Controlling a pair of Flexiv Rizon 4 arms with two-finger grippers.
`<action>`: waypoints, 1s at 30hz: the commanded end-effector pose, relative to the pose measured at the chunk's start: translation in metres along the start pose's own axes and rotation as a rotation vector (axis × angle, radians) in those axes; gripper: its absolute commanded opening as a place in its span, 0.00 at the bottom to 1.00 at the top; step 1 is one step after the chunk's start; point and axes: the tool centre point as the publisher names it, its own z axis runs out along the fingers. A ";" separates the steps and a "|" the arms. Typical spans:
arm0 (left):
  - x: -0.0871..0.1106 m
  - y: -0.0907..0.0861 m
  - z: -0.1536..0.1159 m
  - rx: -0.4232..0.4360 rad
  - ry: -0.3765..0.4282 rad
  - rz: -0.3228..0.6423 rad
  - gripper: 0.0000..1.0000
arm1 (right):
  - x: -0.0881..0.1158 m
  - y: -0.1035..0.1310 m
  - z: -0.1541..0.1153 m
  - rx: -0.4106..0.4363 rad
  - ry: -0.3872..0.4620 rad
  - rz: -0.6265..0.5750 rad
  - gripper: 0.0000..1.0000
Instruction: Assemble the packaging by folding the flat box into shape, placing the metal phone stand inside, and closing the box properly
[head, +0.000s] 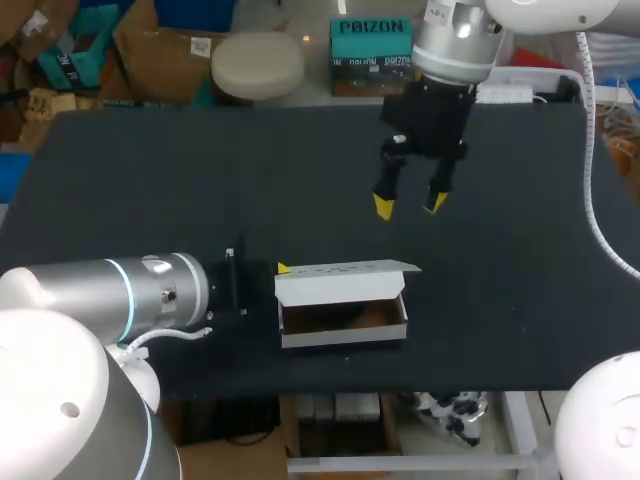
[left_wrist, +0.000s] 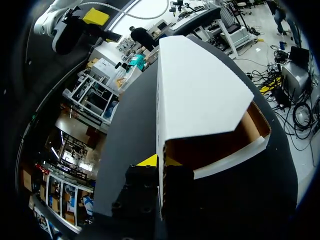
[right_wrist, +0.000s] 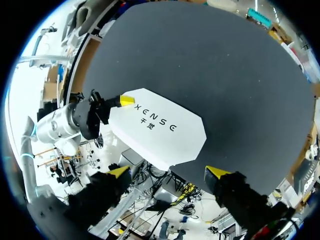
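My left gripper (head: 282, 269) clamps the left end of the open white box (head: 345, 318); my right gripper (head: 410, 205) hangs above the table (head: 150, 180), its 2 fingers spread, empty.

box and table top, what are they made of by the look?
The box: likely cardboard, matte white outside, raw brown inside; thin cut edges and folded flaps suggest it. The table top: black, matte, no glare; probably cloth or rubber mat, cannot tell which.

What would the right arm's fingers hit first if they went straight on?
Probably the open lid of the white box, ahead between the spread fingers of the right gripper; depth is unclear, so perhaps the table beside it.
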 end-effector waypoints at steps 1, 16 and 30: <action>0.003 0.002 0.002 0.001 -0.001 0.001 0.00 | 0.004 0.001 -0.003 0.009 -0.006 0.022 1.00; 0.005 -0.009 -0.002 0.029 -0.128 0.088 0.00 | -0.005 -0.011 0.007 0.081 0.023 0.142 1.00; 0.020 -0.008 0.002 -0.034 -0.228 0.164 0.00 | -0.011 -0.019 0.039 0.232 0.036 0.233 0.94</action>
